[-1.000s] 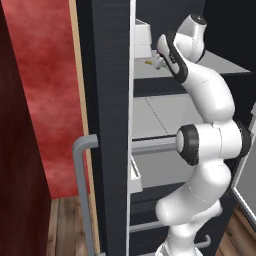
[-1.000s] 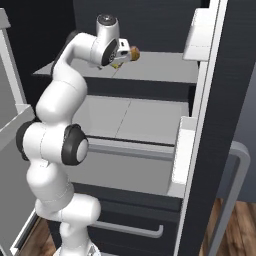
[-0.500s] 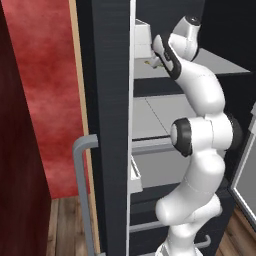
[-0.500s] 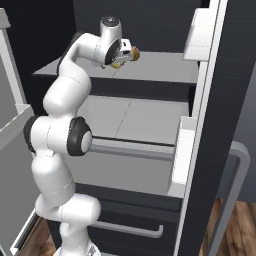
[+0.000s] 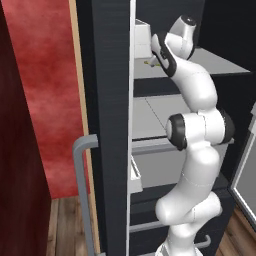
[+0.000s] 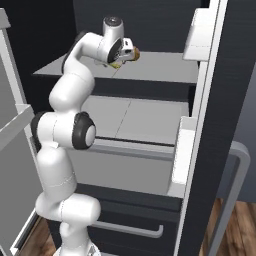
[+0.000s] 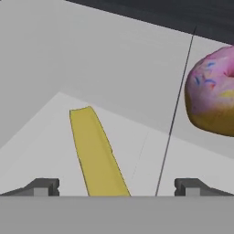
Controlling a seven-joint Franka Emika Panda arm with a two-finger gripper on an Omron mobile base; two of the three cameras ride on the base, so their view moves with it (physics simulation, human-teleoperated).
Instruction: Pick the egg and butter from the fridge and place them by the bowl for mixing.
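The butter (image 7: 97, 153) is a thin yellow stick lying flat on the light grey upper shelf (image 6: 165, 67) of the black fridge (image 5: 107, 100). In the hand view it runs up from between my fingertips, slightly left of centre. My gripper (image 7: 116, 187) is open, hovering just over the near end of the butter without touching it. In the base views the gripper (image 5: 161, 52) (image 6: 122, 57) reaches into the upper shelf, with a sliver of butter (image 6: 116, 65) below it. The egg and the bowl are out of view.
A pink-frosted donut (image 7: 212, 93) (image 6: 133, 54) sits on the same shelf, right of the butter. The fridge door with white bins (image 6: 182, 155) and a grey handle (image 6: 240, 170) stands open at the right. A second shelf (image 6: 135, 117) and drawers lie below.
The arm has stretched further up and into the upper shelf, carrying the hand a little deeper toward the butter. The jaws stayed open.
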